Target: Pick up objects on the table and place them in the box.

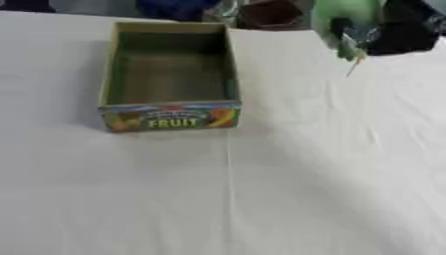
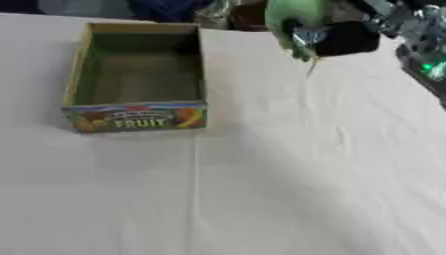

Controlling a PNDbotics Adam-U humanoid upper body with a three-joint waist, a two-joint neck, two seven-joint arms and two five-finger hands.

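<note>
An open cardboard box (image 1: 109, 74) with a colourful "FRUIT" label on its front wall stands upright at the back left of the white table; I see nothing inside it. At the upper right my right hand (image 2: 348, 37), black with silver parts, is raised above the table, its fingers curled on a green object (image 2: 290, 20). A thin stalk (image 1: 354, 64) hangs down from that object. The green object is in the air to the right of the box and beyond its far right corner. My left hand shows in neither view.
A white cloth (image 1: 261, 189) with soft creases covers the table. Along the far edge sit blurred things: a blue shape (image 1: 174, 7) and a dark brown one (image 1: 270, 14). Part of my right arm with a green light (image 2: 428, 67) shows at the right edge.
</note>
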